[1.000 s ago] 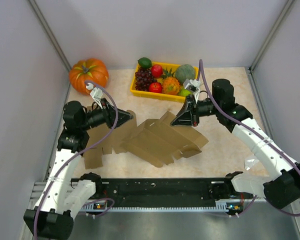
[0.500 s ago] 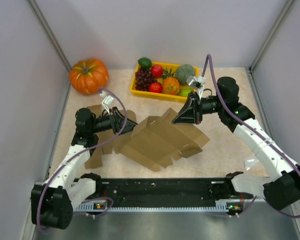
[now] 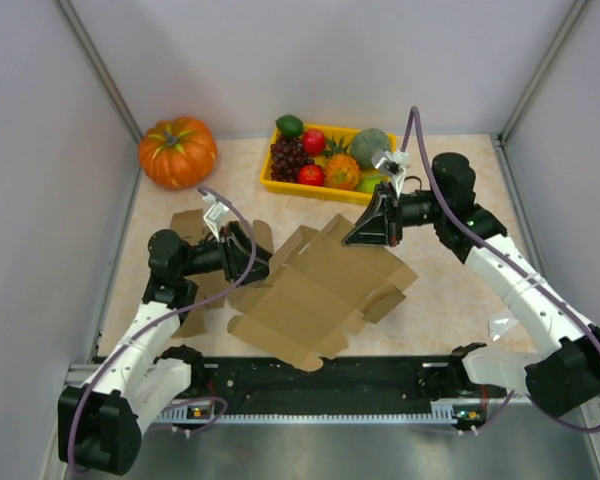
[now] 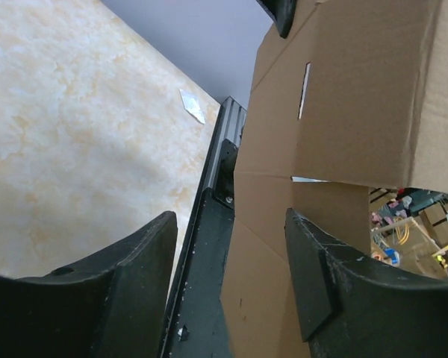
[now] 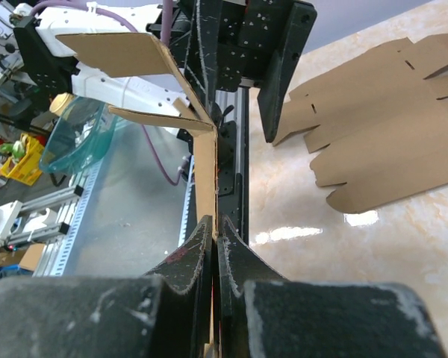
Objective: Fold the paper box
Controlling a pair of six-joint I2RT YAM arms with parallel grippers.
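Observation:
A brown unfolded paper box point(image 3: 315, 290) is lifted off the table at a tilt, its near end over the front rail. My right gripper point(image 3: 358, 232) is shut on its far edge; the wrist view shows the card edge point(image 5: 205, 186) pinched between the jaws point(image 5: 216, 231). My left gripper point(image 3: 255, 258) is open at the box's left edge, with a panel point(image 4: 336, 134) between and beyond its fingers, not clamped. A second flat box blank point(image 3: 195, 275) lies on the table under my left arm, also in the right wrist view point(image 5: 381, 142).
An orange pumpkin point(image 3: 177, 150) sits at the back left. A yellow tray point(image 3: 280, 185) of fruit stands at the back centre. The black front rail point(image 3: 320, 380) runs along the near edge. Grey walls close both sides.
The left arm has swung down and right, its gripper now at the box's left edge. The box has been raised and opened flatter, its near end now over the rail. The right gripper barely moved.

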